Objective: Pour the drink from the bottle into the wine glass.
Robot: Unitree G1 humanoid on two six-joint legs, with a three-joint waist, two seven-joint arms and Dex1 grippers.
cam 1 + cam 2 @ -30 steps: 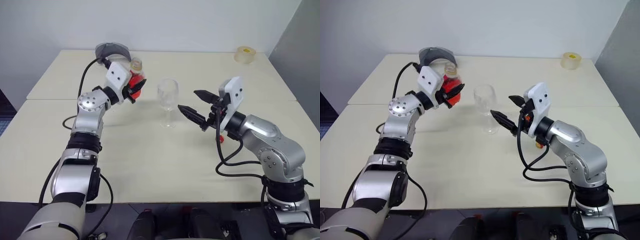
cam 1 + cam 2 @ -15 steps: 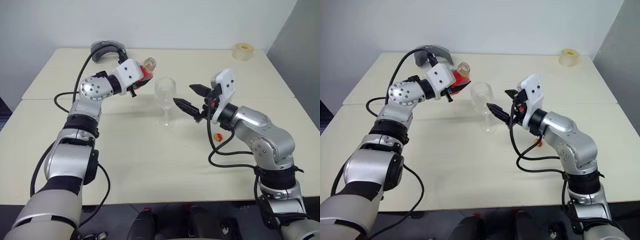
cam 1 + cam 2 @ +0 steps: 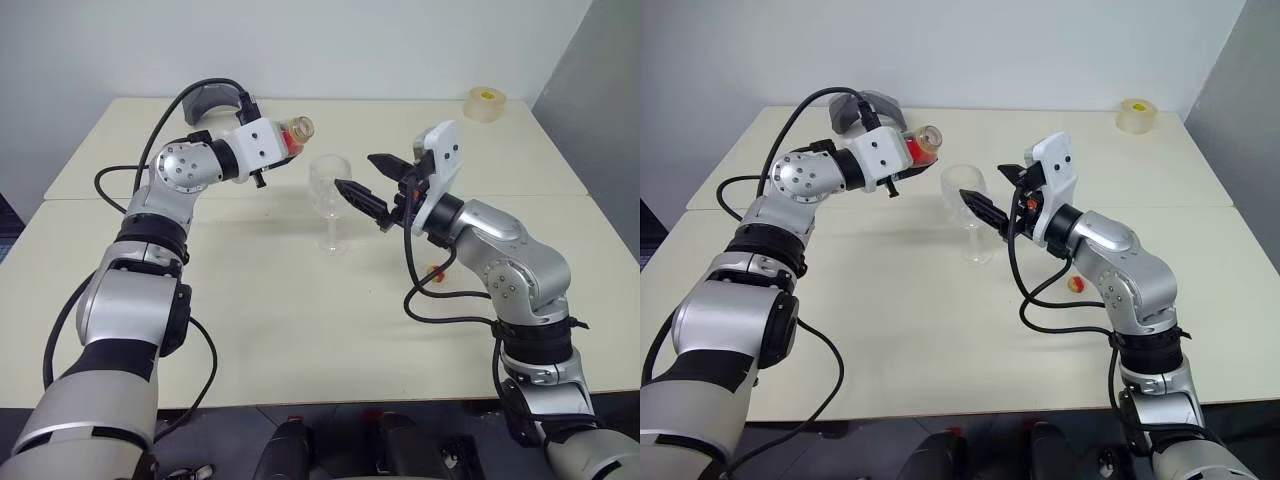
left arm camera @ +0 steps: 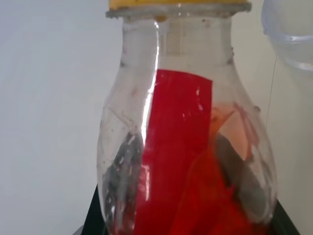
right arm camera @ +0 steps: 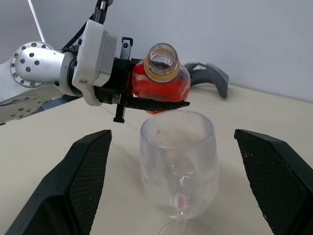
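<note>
The desk (image 3: 300, 330) is wide and mostly bare, a seam running across it, with open surface toward the near edge, a grey curved object (image 3: 212, 98) at the far left and a tape roll (image 3: 485, 103) near the far right corner. Mid-desk stands the wine glass (image 3: 330, 200), well away from every edge. The right end effector (image 3: 368, 185), fingers spread and released, flanks its bowl, while the left end effector (image 3: 902, 170) is clenched on the bottle (image 3: 290, 137) of red drink (image 5: 159, 90), tipped sideways, mouth just above the rim.

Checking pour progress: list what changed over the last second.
The left gripper, shut on the bottle, tipped it from upright onto its side, mouth toward the glass. The open right gripper closed in on the glass. Glass unmoved, no drink in it.
</note>
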